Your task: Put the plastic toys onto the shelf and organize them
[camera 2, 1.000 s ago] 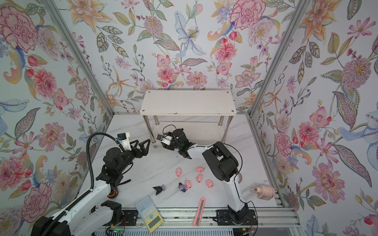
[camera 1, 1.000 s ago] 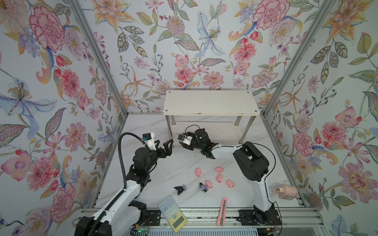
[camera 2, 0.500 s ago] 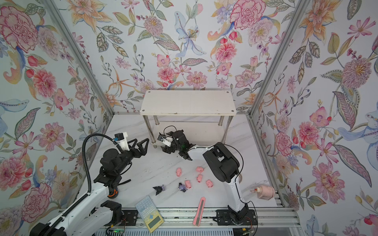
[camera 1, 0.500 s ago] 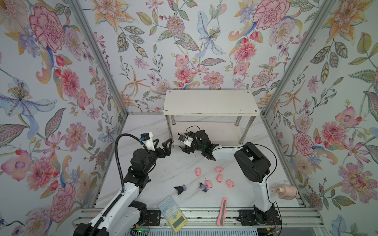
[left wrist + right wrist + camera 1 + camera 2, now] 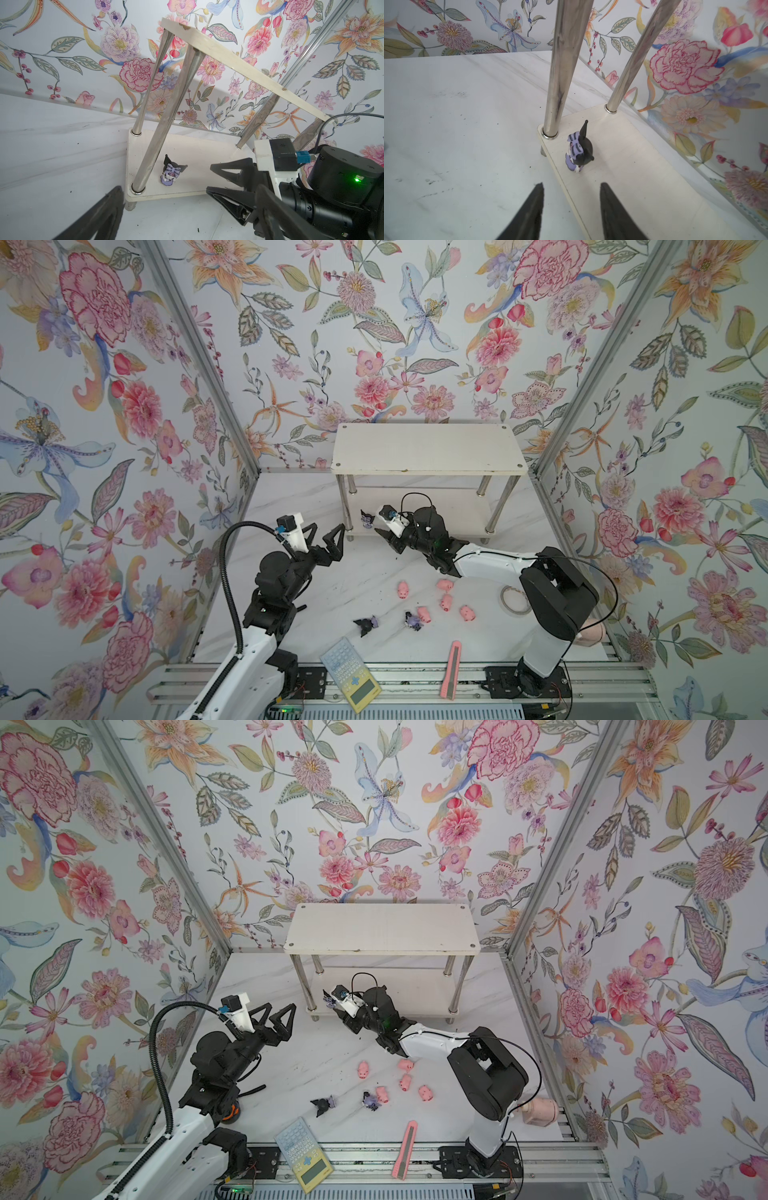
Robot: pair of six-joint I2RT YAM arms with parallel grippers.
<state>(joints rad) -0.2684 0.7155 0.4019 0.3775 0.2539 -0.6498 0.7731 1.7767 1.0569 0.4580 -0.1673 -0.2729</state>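
As I judge it, the step in hand is to get the right gripper (image 5: 571, 186) clear of the figurine (image 5: 579, 152) standing upright on the shelf (image 5: 424, 448), lower board. To do it well I'd draw straight back along the gripper's own line, level, with no sideways swing. The toy looks top-heavy, and one brush from a finger could tip it over the nearby edge. I'd also keep off the leg (image 5: 562, 72).

The figurine stands at the lower board's front-left corner, just beside that leg and near the front edge. It is just ahead of the right gripper's tips, apart from them and not between them. The jaws stand partly apart and hold nothing.

The left gripper (image 5: 328, 527) is spread wide and empty, hovering over the desk (image 5: 353, 572) just off that same corner.

Toward the desk's front edge lie five pigs (image 5: 446, 602) and two more figurines (image 5: 365, 624) — all well apart from both grippers. I'd send the right one for the nearest pig.
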